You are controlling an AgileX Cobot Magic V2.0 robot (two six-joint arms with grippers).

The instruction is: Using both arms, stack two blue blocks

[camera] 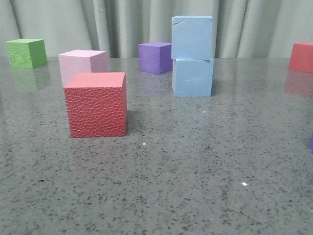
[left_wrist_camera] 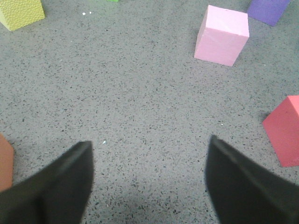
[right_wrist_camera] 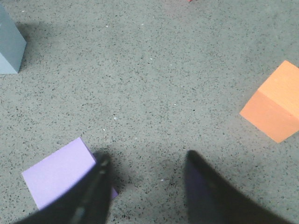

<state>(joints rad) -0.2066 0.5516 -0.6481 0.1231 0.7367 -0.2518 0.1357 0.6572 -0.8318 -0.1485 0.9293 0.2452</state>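
Front view shows the top blue block sitting on the bottom blue block. Left pincer and right pincer are partly open, holding nothing. Keep both away, don't bump.

In the front view the far red cube is cut by the right edge, and a purplish sliver at that edge is too small to identify. The red cube hides the lower front of the pink cube.

In the left wrist view, edges crop the yellow-green cube, purple cube, red cube and an orange-brown block; both fingers are blurred and cut off.

In the right wrist view, the blue block and orange cube are cropped. A blurred finger covers part of the lilac cube.
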